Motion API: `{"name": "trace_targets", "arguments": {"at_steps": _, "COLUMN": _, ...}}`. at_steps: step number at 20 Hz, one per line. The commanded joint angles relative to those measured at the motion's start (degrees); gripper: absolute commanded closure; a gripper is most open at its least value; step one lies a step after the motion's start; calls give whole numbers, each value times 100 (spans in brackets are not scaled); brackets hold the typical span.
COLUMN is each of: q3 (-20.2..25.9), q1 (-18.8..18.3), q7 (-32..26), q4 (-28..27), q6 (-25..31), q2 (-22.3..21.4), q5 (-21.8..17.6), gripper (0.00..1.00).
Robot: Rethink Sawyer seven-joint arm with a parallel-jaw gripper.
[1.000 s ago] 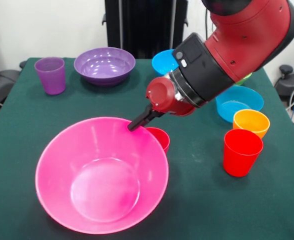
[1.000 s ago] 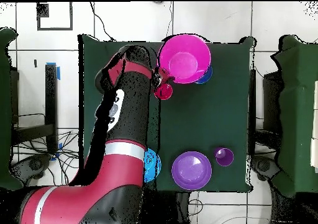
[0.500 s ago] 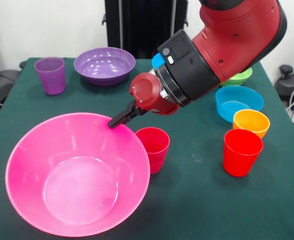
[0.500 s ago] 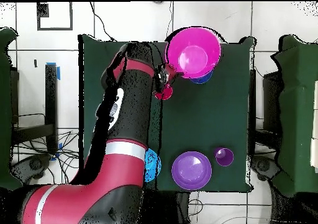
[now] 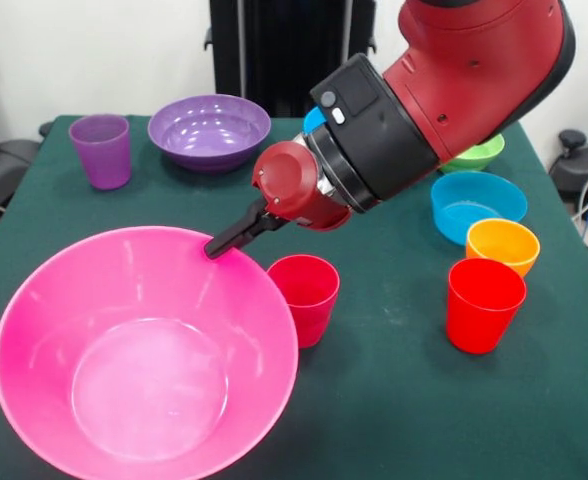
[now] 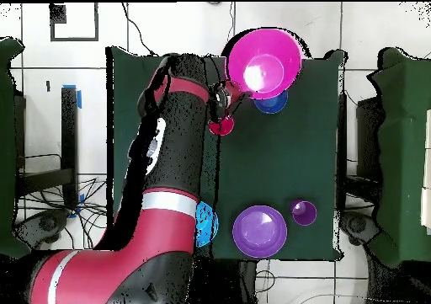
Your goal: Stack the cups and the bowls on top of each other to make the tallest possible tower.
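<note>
My gripper (image 5: 220,244) is shut on the far rim of the huge pink bowl (image 5: 144,360) and holds it tilted above the table's front left. In the overhead view the gripper (image 6: 229,95) and the pink bowl (image 6: 263,62) show at the top, with a small dark blue bowl (image 6: 272,104) partly under the pink one. The magenta-pink cup (image 5: 305,292) stands upright just right of the bowl. The red cup (image 5: 484,302), orange cup (image 5: 502,244) and cyan bowl (image 5: 477,201) stand at the right. The purple bowl (image 5: 209,128) and purple cup (image 5: 101,148) stand at the back left.
A green bowl (image 5: 476,154) and a blue bowl (image 5: 316,121) peek out behind my arm at the back. The arm reaches across the table's middle. In the overhead view the purple bowl (image 6: 259,231) and purple cup (image 6: 304,212) sit near the robot's base.
My gripper has carried the pink bowl left and toward the table's front edge in the front view. The magenta-pink cup, half hidden behind the bowl before, now shows whole.
</note>
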Motion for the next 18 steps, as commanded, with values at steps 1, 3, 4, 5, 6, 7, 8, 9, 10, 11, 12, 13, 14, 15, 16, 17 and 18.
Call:
{"name": "trace_targets", "arguments": {"at_steps": 1, "q3": 285, "q1": 16, "q7": -1278, "q4": -273, "q6": 183, "q2": 370, "q5": -380, "gripper": 100}}
{"name": "trace_targets", "arguments": {"at_steps": 3, "q3": 252, "q1": 43, "q7": -953, "q4": -284, "q6": 172, "q2": 503, "q5": -354, "gripper": 100}}
{"name": "trace_targets", "arguments": {"at_steps": 4, "q3": 228, "q1": 60, "q7": -718, "q4": -235, "q6": 124, "q2": 540, "q5": -329, "gripper": 100}}
{"name": "trace_targets", "arguments": {"at_steps": 5, "q3": 195, "q1": 78, "q7": -531, "q4": -209, "q6": 136, "q2": 596, "q5": -303, "gripper": 100}}
{"name": "trace_targets", "arguments": {"at_steps": 6, "q3": 182, "q1": 96, "q7": -366, "q4": -167, "q6": 123, "q2": 642, "q5": -266, "gripper": 100}}
{"name": "trace_targets", "arguments": {"at_steps": 7, "q3": 153, "q1": 115, "q7": -207, "q4": -123, "q6": 123, "q2": 665, "q5": -228, "gripper": 100}}
{"name": "trace_targets", "arguments": {"at_steps": 8, "q3": 123, "q1": 144, "q7": -85, "q4": -110, "q6": 107, "q2": 699, "q5": -216, "gripper": 100}}
{"name": "trace_targets", "arguments": {"at_steps": 9, "q3": 106, "q1": 161, "q7": 7, "q4": -68, "q6": 103, "q2": 699, "q5": -178, "gripper": 100}}
{"name": "trace_targets", "arguments": {"at_steps": 10, "q3": 93, "q1": 174, "q7": 86, "q4": -50, "q6": 99, "q2": 718, "q5": -143, "gripper": 100}}
{"name": "trace_targets", "arguments": {"at_steps": 11, "q3": 85, "q1": 184, "q7": 214, "q4": 14, "q6": 21, "q2": 725, "q5": -117, "gripper": 100}}
{"name": "trace_targets", "arguments": {"at_steps": 12, "q3": 77, "q1": 193, "q7": 342, "q4": 78, "q6": -57, "q2": 732, "q5": -91, "gripper": 100}}
{"name": "trace_targets", "arguments": {"at_steps": 13, "q3": 76, "q1": 193, "q7": 528, "q4": 124, "q6": -152, "q2": 753, "q5": -54, "gripper": 100}}
{"name": "trace_targets", "arguments": {"at_steps": 14, "q3": 73, "q1": 196, "q7": 712, "q4": 200, "q6": -255, "q2": 764, "q5": -18, "gripper": 100}}
{"name": "trace_targets", "arguments": {"at_steps": 15, "q3": 47, "q1": 213, "q7": 861, "q4": 271, "q6": -327, "q2": 757, "q5": -3, "gripper": 100}}
{"name": "trace_targets", "arguments": {"at_steps": 16, "q3": 20, "q1": 230, "q7": 1011, "q4": 341, "q6": -399, "q2": 750, "q5": 12, "gripper": 100}}
{"name": "trace_targets", "arguments": {"at_steps": 17, "q3": -14, "q1": 250, "q7": 1121, "q4": 368, "q6": -402, "q2": 761, "q5": 30, "gripper": 100}}
{"name": "trace_targets", "arguments": {"at_steps": 18, "q3": -42, "q1": 274, "q7": 1202, "q4": 398, "q6": -415, "q2": 767, "q5": 45, "gripper": 100}}
